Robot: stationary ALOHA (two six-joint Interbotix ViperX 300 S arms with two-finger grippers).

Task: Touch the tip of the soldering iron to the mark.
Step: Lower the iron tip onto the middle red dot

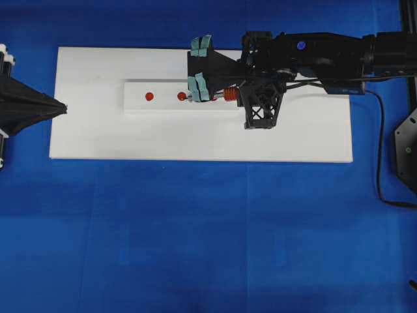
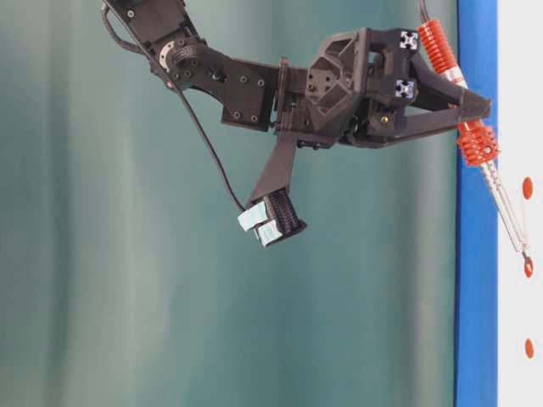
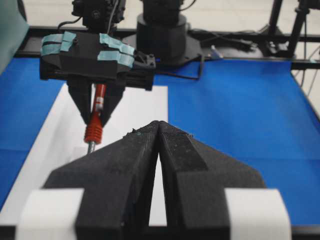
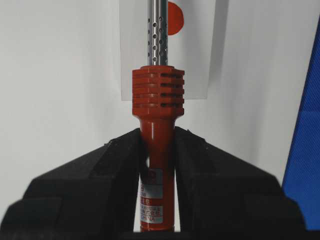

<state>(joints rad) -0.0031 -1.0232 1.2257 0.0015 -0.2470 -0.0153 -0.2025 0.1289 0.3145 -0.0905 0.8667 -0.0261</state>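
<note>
Right now the soldering iron (image 4: 156, 150) is clamped by its orange-red handle between the two black fingers (image 4: 105, 175) of the right end effector (image 4: 157, 150), with the ribbed collar (image 4: 158, 91) just ahead of the fingertips and the perforated silver shaft (image 4: 159, 32) running on past it. In the table-level view the iron slants down toward the white surface, and the tip (image 2: 527, 254) sits right at one red dot, touching or all but touching it; contact itself is too fine to confirm. From overhead the tip end lies at the mark (image 1: 182, 96), the middle red dot on the white block (image 1: 163, 107), while another dot (image 1: 149, 96) is clear to the left and the third is only partly hidden under the end effector and the iron. The right wrist view shows a red dot (image 4: 176, 18) partly behind the shaft. That block lies on a larger white board (image 1: 195, 140), which rests on the blue tabletop (image 1: 195, 248). The right arm (image 1: 326, 55) reaches in from the right edge, and a black cord (image 1: 380, 150) trails off along that side. At the board's left edge the left end effector (image 1: 62, 108) is pinched together with nothing between its fingers (image 3: 125, 165), pointing toward the block but well apart from it.
</note>
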